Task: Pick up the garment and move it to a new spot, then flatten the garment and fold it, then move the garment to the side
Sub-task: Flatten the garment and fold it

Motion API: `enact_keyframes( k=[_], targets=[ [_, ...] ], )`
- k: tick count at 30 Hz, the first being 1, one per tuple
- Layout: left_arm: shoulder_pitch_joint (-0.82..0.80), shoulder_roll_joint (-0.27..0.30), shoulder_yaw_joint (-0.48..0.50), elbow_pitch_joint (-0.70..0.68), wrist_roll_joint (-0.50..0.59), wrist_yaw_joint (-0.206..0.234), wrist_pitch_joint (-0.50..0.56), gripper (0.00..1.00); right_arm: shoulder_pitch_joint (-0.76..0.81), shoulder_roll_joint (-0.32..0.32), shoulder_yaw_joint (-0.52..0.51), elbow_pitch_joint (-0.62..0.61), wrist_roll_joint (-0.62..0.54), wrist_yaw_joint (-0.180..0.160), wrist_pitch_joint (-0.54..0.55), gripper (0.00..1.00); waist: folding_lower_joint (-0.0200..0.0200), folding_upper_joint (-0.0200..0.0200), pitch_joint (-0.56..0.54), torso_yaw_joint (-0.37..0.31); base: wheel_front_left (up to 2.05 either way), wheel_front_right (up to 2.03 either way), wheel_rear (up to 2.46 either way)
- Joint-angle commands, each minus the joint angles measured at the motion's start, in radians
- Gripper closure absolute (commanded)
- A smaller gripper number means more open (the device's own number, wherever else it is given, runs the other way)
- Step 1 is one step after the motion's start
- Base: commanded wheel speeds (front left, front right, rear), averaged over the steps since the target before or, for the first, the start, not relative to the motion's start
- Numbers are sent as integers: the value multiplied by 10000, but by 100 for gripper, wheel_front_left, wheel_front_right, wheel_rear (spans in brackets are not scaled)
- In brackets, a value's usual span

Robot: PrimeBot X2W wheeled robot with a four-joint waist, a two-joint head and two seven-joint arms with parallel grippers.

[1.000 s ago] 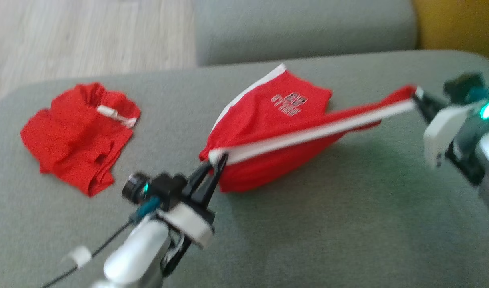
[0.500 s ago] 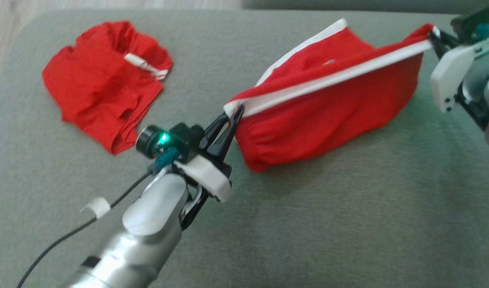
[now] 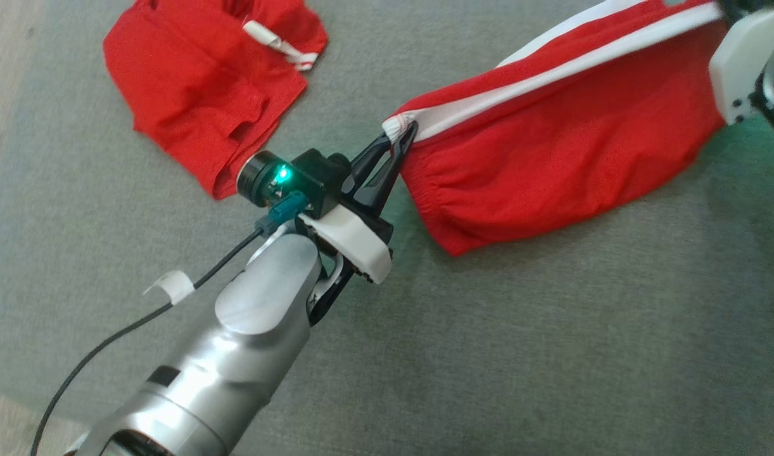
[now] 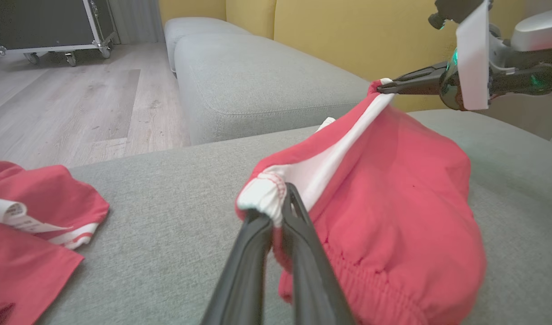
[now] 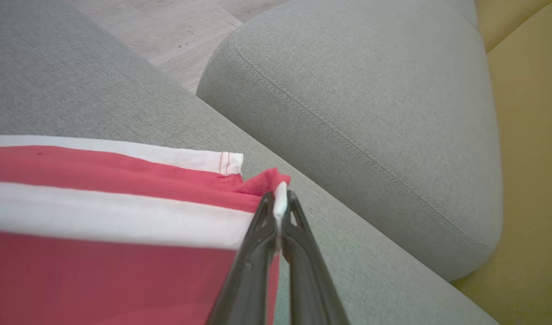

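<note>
The garment (image 3: 551, 152) is a pair of red shorts with a white side stripe, stretched in the air between my two grippers above the grey cushion (image 3: 551, 354). My left gripper (image 3: 403, 133) is shut on its white waistband corner (image 4: 262, 196). My right gripper (image 5: 280, 198) is shut on the other end of the stripe, and in the left wrist view that gripper (image 4: 382, 89) pinches the far corner. The shorts (image 4: 393, 216) sag below the taut stripe (image 5: 113, 212), their lower hem close to the cushion.
A second red garment (image 3: 203, 82) with a white label lies crumpled on the cushion to the left. Beyond are another grey cushion (image 5: 371, 113), a yellow backrest (image 4: 348, 31), wooden floor (image 4: 54, 104) and a wheeled case (image 4: 45, 27).
The head camera has tilted down and shifted, so everything sits higher in view. The shorts hang more stretched out between the grippers, with the printed side no longer facing up.
</note>
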Motion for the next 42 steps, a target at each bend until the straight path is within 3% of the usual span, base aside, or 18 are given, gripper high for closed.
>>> enact_keyframes(
  k=[1, 4, 5, 6, 7, 8, 15, 20, 25, 30, 36, 42],
  targets=[
    [-422, 141, 203, -193, 69, -10, -92, 100, -335, -87, 138, 4, -58, 27, -155, 100, -2, 0, 328, 278, 0, 0, 0],
    [-549, 119, 117, -176, 58, -22, -92, 100, -557, -102, 227, 289, -63, 27, -236, 100, -2, 0, 497, 436, 0, 0, 0],
    [-563, 115, 45, -123, 0, -26, -92, 100, -660, -125, 211, 411, -88, 27, -297, 90, -2, 0, 537, 471, 0, 0, 0],
    [-576, 113, -68, -68, -95, -30, -92, 100, -756, -132, 165, 577, -107, 27, -317, 0, -2, 0, 567, 498, 0, 0, 0],
    [-608, 112, -171, -45, -182, -33, -92, 59, -819, -114, 138, 724, -124, 27, -315, 0, -2, 0, 585, 520, 0, 0, 0],
    [-647, 111, -237, -42, -249, -22, -92, 0, -876, -98, 70, 834, -99, 27, -365, 0, -2, 0, 597, 538, 0, 0, 0],
    [-701, 109, -13, -112, -352, 372, -93, 0, -968, 63, -587, 1230, 140, 27, -1236, 0, -2, 0, 287, 388, 0, 0, 0],
    [-267, 223, 1107, -677, -132, 690, -93, 0, -561, 333, -1325, 1367, 548, 27, -2460, 0, -2, 0, -381, -21, 0, 0, 0],
    [532, 762, 1975, -1622, 702, 851, -93, 0, 176, 772, -2005, 1082, 1010, 27, -3082, 0, -2, 0, -1215, -574, 0, 0, 0],
    [1986, 911, 3218, -2715, 1096, 1018, -93, 0, 1778, 940, -3406, -983, 917, 27, -3132, 0, -2, 0, -2245, -1179, 0, 0, 0],
    [3706, 795, 4461, -3572, 1484, 976, -93, 0, 4593, 1960, -5754, -3244, -152, 27, -3134, 0, -2, 0, -3227, -1734, 0, 0, 0],
    [5024, 580, 5190, -4011, 1804, 778, -93, 0, 6934, 3262, -7000, -4701, -1407, 27, -3135, 0, -2, 0, -3723, -2102, 0, 0, 0]
  ],
)
